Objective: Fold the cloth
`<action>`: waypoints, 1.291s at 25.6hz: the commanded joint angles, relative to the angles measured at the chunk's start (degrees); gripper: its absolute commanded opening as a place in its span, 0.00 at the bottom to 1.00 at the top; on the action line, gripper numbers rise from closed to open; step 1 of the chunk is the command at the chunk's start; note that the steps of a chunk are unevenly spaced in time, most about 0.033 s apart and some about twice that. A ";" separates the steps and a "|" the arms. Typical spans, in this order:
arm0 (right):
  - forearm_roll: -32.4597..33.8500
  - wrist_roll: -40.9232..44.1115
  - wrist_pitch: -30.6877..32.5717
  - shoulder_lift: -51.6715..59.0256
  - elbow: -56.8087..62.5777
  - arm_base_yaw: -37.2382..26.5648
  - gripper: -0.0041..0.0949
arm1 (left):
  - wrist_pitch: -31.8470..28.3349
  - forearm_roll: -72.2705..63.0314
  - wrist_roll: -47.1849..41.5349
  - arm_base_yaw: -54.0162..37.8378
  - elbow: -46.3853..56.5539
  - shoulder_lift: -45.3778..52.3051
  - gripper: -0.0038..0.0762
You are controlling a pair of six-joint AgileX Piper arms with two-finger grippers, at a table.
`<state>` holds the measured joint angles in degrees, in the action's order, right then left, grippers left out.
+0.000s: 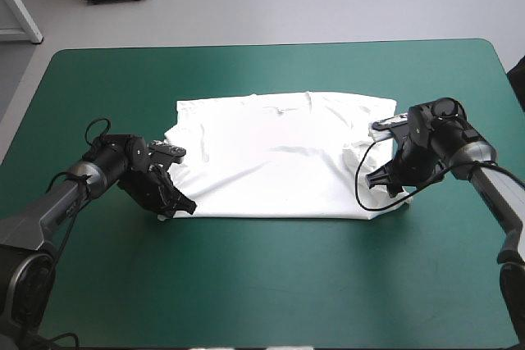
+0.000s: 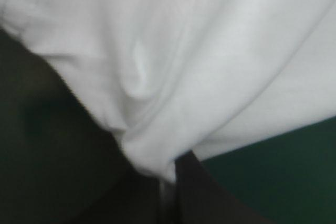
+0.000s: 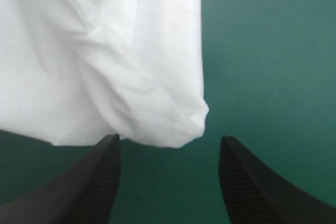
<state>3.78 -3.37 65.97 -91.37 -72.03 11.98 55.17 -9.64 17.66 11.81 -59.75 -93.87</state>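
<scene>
Inside left pincer (image 2: 169, 176), T-shirt (image 1: 279, 161) corner, right pincer (image 3: 169, 142) gaping nearby

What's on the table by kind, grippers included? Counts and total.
T-shirt, white: 1
Grippers, black-fingered: 2 (left gripper shut on the T-shirt's near-left corner; right gripper open at its near-right corner)
Total: 3
</scene>
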 commanded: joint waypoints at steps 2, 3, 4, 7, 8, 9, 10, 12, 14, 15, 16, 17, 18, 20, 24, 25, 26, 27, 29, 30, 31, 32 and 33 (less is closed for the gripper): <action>-2.75 -1.50 -3.30 -0.31 -1.23 -4.64 0.59 | 0.98 -2.76 0.87 0.24 -0.22 0.43 0.02; -3.78 -2.12 -3.55 -1.16 -1.23 -5.89 0.59 | 0.98 -2.76 0.87 0.24 -0.22 0.43 0.02; -5.13 -2.60 -3.34 -2.01 -1.14 -6.26 0.59 | 0.77 -2.76 0.87 0.24 -0.22 0.43 0.02; -9.47 -4.69 -3.48 -4.75 -0.47 -6.38 0.59 | 0.77 -2.76 0.87 0.24 -0.22 0.43 0.02; -10.42 -4.74 -3.48 -5.71 -0.25 -6.38 0.59 | 0.77 -2.76 0.87 0.24 -0.22 0.43 0.02; -10.42 -4.74 -3.48 -6.44 -0.01 -6.38 0.59 | 0.77 -2.76 0.87 0.24 -0.22 0.43 0.02; -10.42 -4.74 -3.48 -7.02 0.12 -6.38 0.59 | 0.77 -2.76 0.87 0.24 -0.22 0.43 0.02; -10.55 -4.64 -3.48 -7.62 0.34 -6.38 0.59 | 0.77 -2.76 0.87 0.24 -0.22 0.43 0.02; -11.35 -4.64 -3.74 -7.97 0.59 -6.38 0.57 | 0.77 -2.90 0.87 0.24 -0.22 0.43 0.02; -11.49 -4.64 -3.74 -8.29 0.59 -6.38 0.54 | 0.77 -2.90 0.87 0.24 -0.22 0.43 0.02; -11.72 -4.75 -3.60 -8.60 0.59 -6.38 0.48 | 0.77 -2.90 0.87 0.24 -0.22 0.43 0.02; -11.69 -4.75 -3.60 -8.72 0.70 -6.26 0.43 | 0.77 -3.00 0.87 0.24 -0.22 0.43 0.02; -11.69 -5.14 -3.60 -8.72 0.86 -6.26 0.36 | 0.77 -3.13 0.87 0.24 -0.22 0.43 0.02; -12.30 -6.43 -3.60 -8.72 1.02 -6.26 0.23 | 0.77 -3.13 0.87 0.24 -0.22 0.43 0.02; -13.45 -7.98 -3.32 -8.60 1.02 -6.26 0.03 | 0.80 -3.13 0.87 0.24 -1.21 0.54 0.02; -13.60 -7.98 -3.03 -8.49 1.02 -6.26 0.03 | 1.40 -3.13 0.87 0.24 -1.85 0.67 0.02; -13.60 -8.13 -2.71 -8.07 1.02 -6.26 0.03 | 1.68 -3.13 0.87 0.24 -2.43 1.04 0.02; -13.49 -8.11 -2.46 -7.76 1.02 -6.26 0.03 | 1.95 -3.03 0.87 0.24 -2.95 1.59 0.02; -13.08 -8.20 -1.80 -6.23 0.91 -6.26 0.03 | 2.30 -2.00 0.19 0.24 -4.22 3.14 0.02; -12.92 -8.20 -1.42 -5.24 0.91 -6.26 0.03 | 2.69 -1.66 0.31 0.24 -4.73 3.99 0.02; -12.83 -8.20 -1.25 -4.11 0.67 -6.26 0.03 | 3.29 -1.38 0.31 0.24 -5.32 4.88 0.02; -12.57 -8.20 -0.82 -2.93 0.55 -6.39 0.03 | 3.86 -1.38 0.31 0.24 -5.90 5.76 0.02; -12.29 -8.20 -0.71 -1.85 0.51 -6.39 0.03 | 4.30 -1.38 0.31 0.24 -6.26 6.54 0.02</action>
<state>-8.29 -10.87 63.43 -98.62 -70.15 5.96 57.86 -10.15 18.51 11.87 -63.08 -92.18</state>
